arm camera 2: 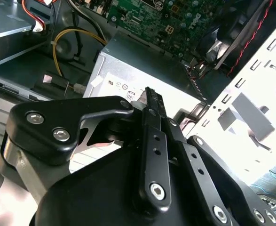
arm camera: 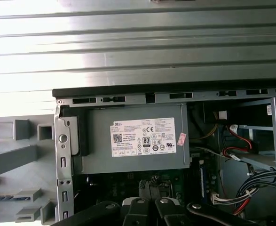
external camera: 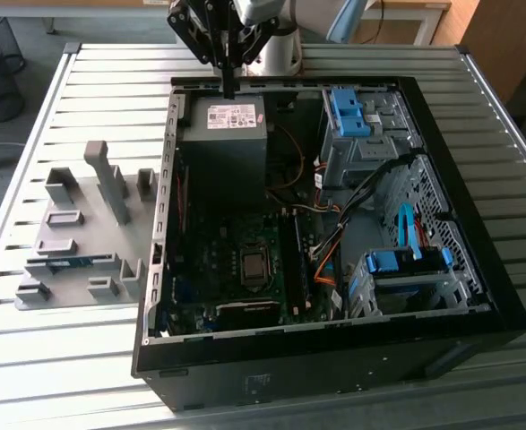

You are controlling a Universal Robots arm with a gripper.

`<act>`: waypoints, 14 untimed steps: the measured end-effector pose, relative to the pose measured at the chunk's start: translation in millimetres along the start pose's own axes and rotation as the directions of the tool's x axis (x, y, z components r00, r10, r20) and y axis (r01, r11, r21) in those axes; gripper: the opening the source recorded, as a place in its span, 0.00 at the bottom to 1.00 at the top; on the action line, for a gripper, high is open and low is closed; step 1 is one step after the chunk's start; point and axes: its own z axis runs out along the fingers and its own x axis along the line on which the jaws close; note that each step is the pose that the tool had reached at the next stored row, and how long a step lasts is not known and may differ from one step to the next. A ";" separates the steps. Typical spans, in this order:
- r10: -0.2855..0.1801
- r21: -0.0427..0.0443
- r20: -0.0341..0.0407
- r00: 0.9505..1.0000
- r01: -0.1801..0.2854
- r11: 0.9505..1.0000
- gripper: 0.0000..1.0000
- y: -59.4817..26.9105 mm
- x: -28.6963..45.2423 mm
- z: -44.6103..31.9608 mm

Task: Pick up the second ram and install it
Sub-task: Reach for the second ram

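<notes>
Resting on the slatted table [external camera: 56,98], the computer case [external camera: 334,367] is laid open for access; the gripper [external camera: 229,90] is held empty, fingers [arm camera 2: 149,108] together, above its upper rim; the second ram [external camera: 70,262] is slotted in the lower-left grey fixture [external camera: 74,193], seemingly for easy pinching

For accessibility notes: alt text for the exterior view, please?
The gripper, jaws shut, hangs above the power supply at the far end of an open computer case. A blue ram lies in the gray fixture on the exterior view's left.
</notes>
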 end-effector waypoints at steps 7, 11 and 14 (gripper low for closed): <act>0.000 0.000 0.000 1.000 0.000 1.000 0.10 -0.1 1.9 0.0; 0.000 0.000 0.000 1.000 0.000 1.000 0.10 -0.2 2.8 0.0; 0.000 0.000 0.000 1.000 0.000 1.000 0.10 -0.3 3.5 -0.1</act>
